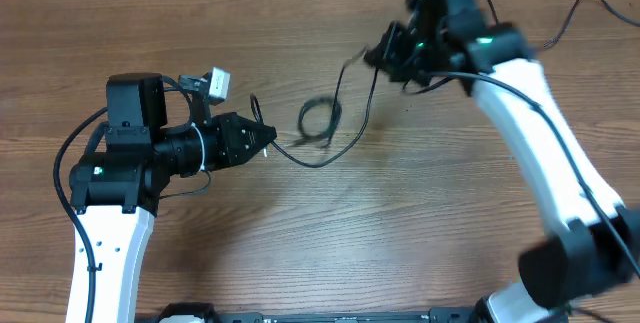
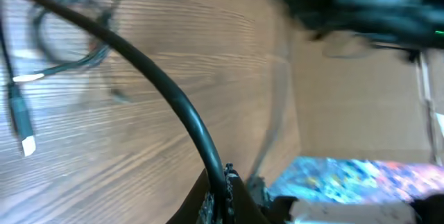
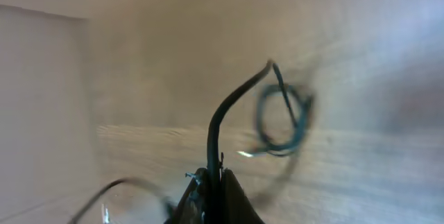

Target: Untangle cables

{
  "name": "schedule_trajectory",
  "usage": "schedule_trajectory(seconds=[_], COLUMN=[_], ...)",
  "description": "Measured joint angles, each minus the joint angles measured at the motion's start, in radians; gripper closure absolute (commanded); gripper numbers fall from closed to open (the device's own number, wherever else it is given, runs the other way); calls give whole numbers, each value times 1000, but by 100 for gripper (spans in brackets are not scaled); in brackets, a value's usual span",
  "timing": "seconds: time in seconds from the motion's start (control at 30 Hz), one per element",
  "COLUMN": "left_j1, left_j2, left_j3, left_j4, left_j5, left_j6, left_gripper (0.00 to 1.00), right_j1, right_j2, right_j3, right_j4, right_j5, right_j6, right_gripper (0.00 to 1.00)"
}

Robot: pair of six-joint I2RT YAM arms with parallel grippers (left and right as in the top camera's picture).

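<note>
Nearest us, the left jaws pinch a cord [image 2: 173,106]; beyond, the small coil [image 1: 320,123] hangs in the air, and farther, the raised right jaws clamp a strand [image 3: 214,127]. We should pull apart slowly, watching the coil loosen; bare wood lies beneath it, no edge close.

Table [image 2: 104,161]: wood-grain, brown, under and ahead of the left claw [image 2: 227,182].
Tan panel [image 2: 354,99]: plain, above and right of that claw.
Patterned patch [image 2: 347,179]: blue, multicoloured, blurred, low right of that claw.
</note>
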Motion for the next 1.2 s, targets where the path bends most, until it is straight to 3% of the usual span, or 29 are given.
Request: schedule_trajectory(seconds=[0.37,1.2], left_j1=[0,0], left_j2=[0,0], left_j3=[0,0], left_j4=[-1,-12], left_j5=[-33,-47], left_j6=[0,0], left_gripper=[93,94], right_j1=[1,47], right_j2=[-272,-251], right_j3=[95,95], right_j4=[40,71], right_j5=[-5,-69], right_j6=[-110,-139], right_gripper=[96,96])
